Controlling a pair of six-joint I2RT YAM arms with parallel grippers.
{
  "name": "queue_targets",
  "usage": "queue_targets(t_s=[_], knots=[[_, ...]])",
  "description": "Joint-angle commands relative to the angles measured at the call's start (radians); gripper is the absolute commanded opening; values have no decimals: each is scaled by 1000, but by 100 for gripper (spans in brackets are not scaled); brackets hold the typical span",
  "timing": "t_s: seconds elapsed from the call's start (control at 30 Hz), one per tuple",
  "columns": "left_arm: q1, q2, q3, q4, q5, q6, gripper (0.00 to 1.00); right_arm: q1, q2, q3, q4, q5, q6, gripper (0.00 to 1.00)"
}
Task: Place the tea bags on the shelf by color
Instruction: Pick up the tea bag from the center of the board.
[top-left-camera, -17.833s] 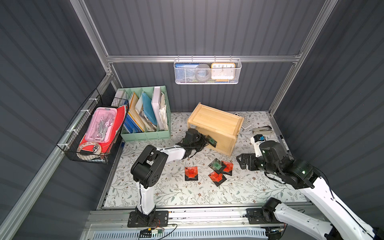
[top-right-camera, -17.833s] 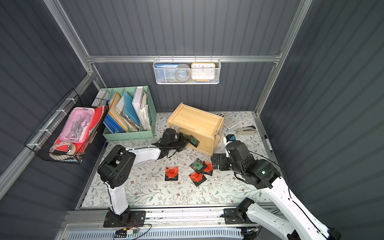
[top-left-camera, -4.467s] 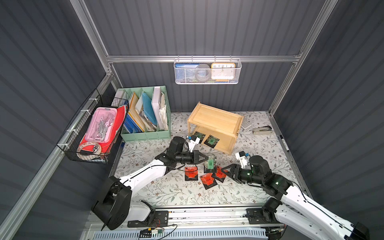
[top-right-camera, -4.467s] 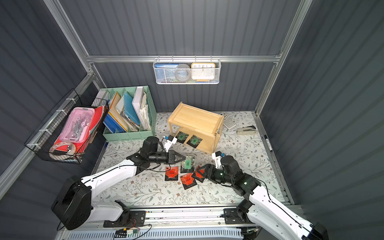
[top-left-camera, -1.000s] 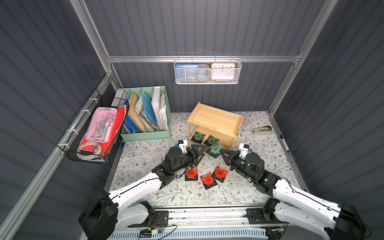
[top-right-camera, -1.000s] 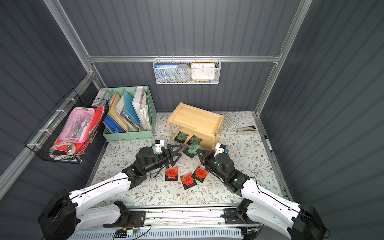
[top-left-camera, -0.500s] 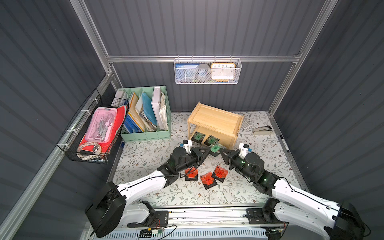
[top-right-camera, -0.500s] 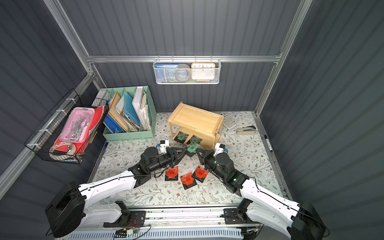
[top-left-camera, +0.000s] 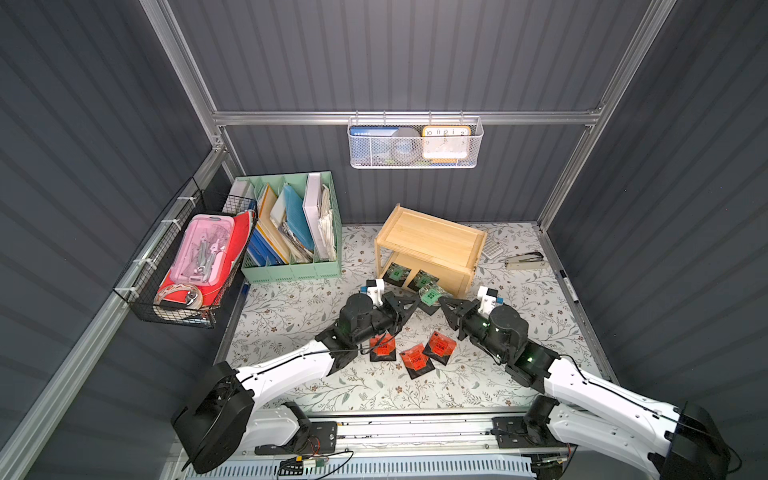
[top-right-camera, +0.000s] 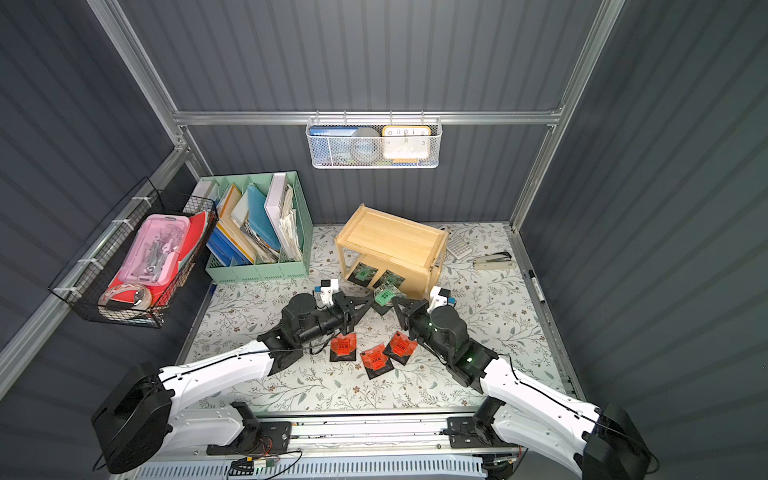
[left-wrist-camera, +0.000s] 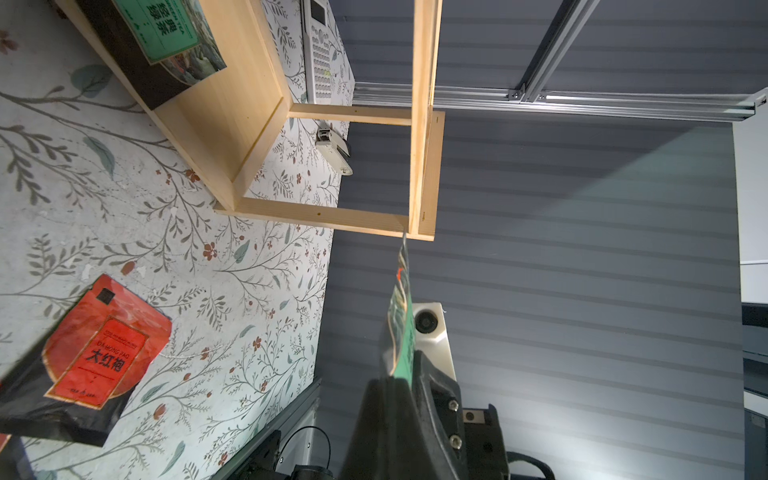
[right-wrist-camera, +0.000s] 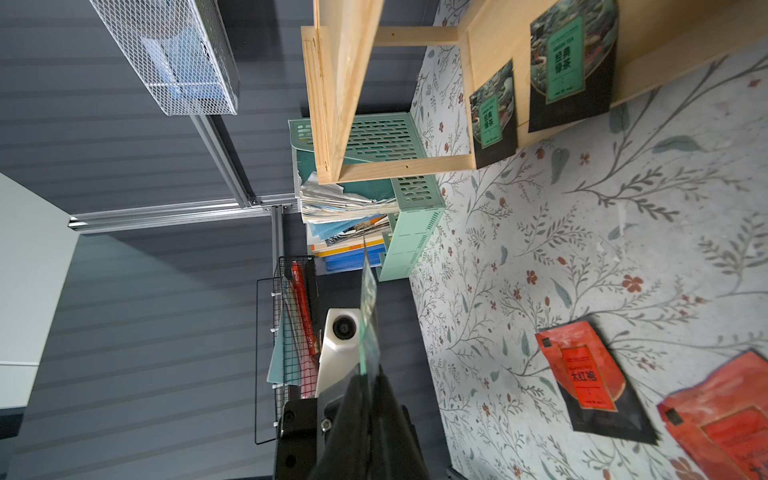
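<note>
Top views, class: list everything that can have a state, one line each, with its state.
Held green tea bag: aloft, between both hands.
Left hand: shut on it.
Right hand: at its edge, grip unclear.
Two green tea bags: on the shelf, lower tier.
Three red tea bags: flat on the table.

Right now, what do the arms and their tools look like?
The left arm and right arm have white shells, black joints and thin black cables. The left tool and right tool are black with tapered fingers and a white camera block. Small green lights glow on the right arm.
</note>
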Motion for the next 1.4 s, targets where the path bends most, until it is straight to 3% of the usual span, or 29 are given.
queue_targets(t_s=[0.0,0.2,0.37,0.6,0.87,1.1,1.37], knots=[[-3,-3,13,24,-8,7,0,4,-30,0,-65,19,-6,32],[-3,-38,-15,29,-43,15,0,4,-127,41,-329,52,-76,58],[-5,-51,-34,40,-78,30,0,4,-213,126,-631,99,-173,68],[-28,18,-31,103,-136,41,0,1,-217,314,-996,117,-443,89],[-95,104,-3,143,-263,24,0,0,-158,503,-1237,144,-699,99],[-130,199,42,152,-337,11,0,-3,-212,564,-1304,223,-749,99],[-143,294,93,154,-395,10,0,-5,-245,614,-1344,232,-821,99]])
